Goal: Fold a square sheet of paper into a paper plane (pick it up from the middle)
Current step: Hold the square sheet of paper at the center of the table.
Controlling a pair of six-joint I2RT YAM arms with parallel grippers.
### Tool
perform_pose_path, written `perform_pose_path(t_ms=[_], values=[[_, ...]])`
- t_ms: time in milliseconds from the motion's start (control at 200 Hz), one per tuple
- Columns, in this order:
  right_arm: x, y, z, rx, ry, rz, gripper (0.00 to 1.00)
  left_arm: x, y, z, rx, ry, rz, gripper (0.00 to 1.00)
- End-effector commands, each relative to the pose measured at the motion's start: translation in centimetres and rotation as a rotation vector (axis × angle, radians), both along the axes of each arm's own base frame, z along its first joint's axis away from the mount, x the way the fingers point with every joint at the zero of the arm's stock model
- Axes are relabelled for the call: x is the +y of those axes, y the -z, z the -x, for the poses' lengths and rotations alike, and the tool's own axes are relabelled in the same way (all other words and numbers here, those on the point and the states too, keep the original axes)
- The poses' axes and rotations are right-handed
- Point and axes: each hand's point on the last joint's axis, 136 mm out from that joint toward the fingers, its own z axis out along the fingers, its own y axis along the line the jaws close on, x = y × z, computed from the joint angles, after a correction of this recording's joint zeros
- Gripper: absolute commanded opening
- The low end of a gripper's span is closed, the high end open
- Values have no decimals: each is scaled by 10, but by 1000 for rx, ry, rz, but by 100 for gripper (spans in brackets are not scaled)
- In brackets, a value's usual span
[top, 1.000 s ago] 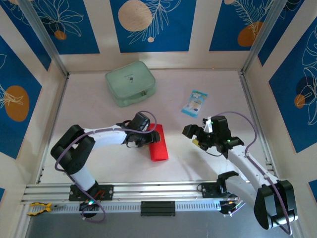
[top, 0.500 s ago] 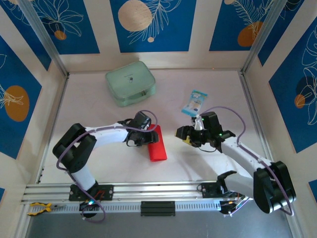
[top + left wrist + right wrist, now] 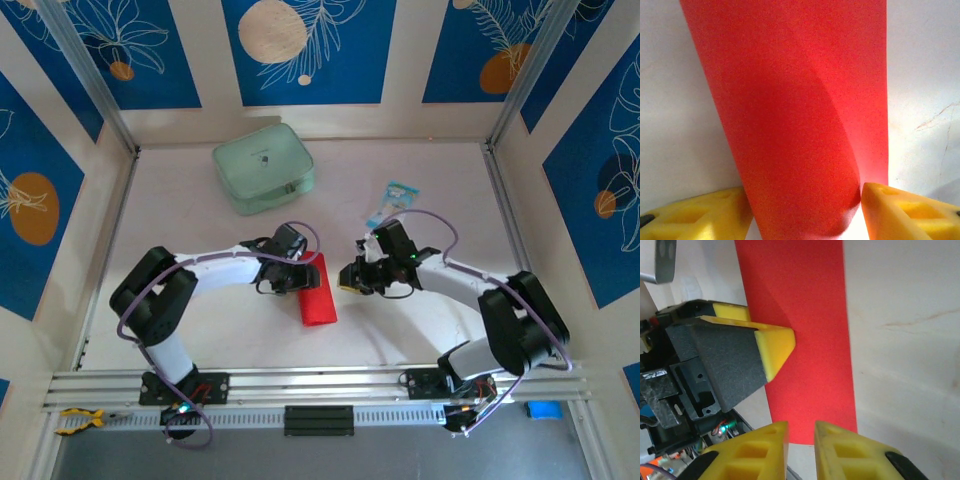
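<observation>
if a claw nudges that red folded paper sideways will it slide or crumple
The red folded paper looks thin and very light, so it would probably slide easily on the smooth table. In the left wrist view its upper layer bulges between the left claw's fingers, so a hard push would likely buckle it.

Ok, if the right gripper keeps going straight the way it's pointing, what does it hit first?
Probably the red paper: the right gripper points straight at its near edge, jaws nearly together. Just beyond, the left gripper straddles the sheet; its yellow fingertip sits slightly off that line. Depth is unclear.

One red sheet [image 3: 316, 296], one pouch [image 3: 263, 167], one packet [image 3: 388, 206]
</observation>
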Motion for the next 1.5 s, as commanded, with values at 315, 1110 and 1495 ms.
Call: perform_pose_path(t_ms=[315,1110,1495], values=[[28,32,3,87,-64,50,13,16,35,16,90,30,-92,62],[6,74,31,208,102,201,12,4,-3,13,24,-40,127,65],[10,62,26,177,97,172,15,6,12,15,46,-40,134,52]])
